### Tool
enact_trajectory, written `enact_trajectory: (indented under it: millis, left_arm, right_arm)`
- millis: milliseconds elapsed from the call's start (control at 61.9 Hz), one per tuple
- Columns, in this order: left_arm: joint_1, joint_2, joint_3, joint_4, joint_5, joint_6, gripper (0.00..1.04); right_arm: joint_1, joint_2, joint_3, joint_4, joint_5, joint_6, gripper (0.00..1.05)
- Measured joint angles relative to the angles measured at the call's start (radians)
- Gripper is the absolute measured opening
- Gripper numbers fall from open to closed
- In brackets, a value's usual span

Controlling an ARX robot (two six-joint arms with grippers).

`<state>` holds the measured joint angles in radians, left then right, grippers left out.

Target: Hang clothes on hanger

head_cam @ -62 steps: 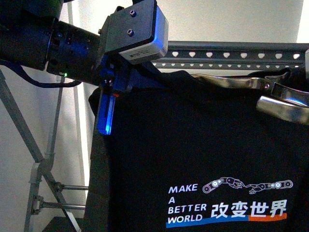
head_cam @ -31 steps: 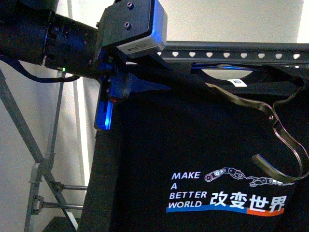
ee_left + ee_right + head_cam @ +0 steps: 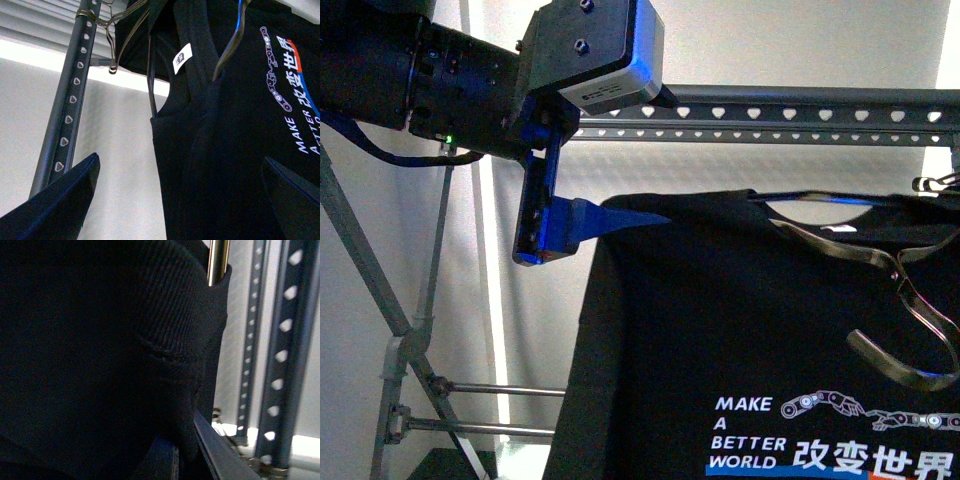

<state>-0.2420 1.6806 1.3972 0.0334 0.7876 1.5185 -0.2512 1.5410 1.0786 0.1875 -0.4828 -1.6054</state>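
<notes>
My left claw point(image 3: 180, 159) is spread wide, holding nothing, just beside the T-shirt point(image 3: 740, 330) shoulder. The shirt hangs below the rack rail point(image 3: 800, 112). Right claw: can't tell, black fabric fills its view.

The T-shirt point(image 3: 720, 330) and its print are cut off at the bottom.

Black "MAKE A BETTER WORLD" tee point(image 3: 235, 150) hangs ahead between the left gripper's point(image 3: 181, 159) spread jaws, with the grey heart-holed rack point(image 3: 70, 115) beyond one jaw.
</notes>
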Motion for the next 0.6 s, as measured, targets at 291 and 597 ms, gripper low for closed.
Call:
enact_trajectory:
  millis: [291,597]
  left_arm:
    - [0.038,0.020,-0.190,0.918,-0.591,-1.154,0.98]
    - [0.117,-0.129,-0.179,0.656,-1.085,-1.894,0.98]
  right_arm:
    - [-0.026,0.018,0.022,-0.121,0.039,0.200,0.04]
    - [-0.022,-0.025,0.136,-0.441,0.178,0.512,0.04]
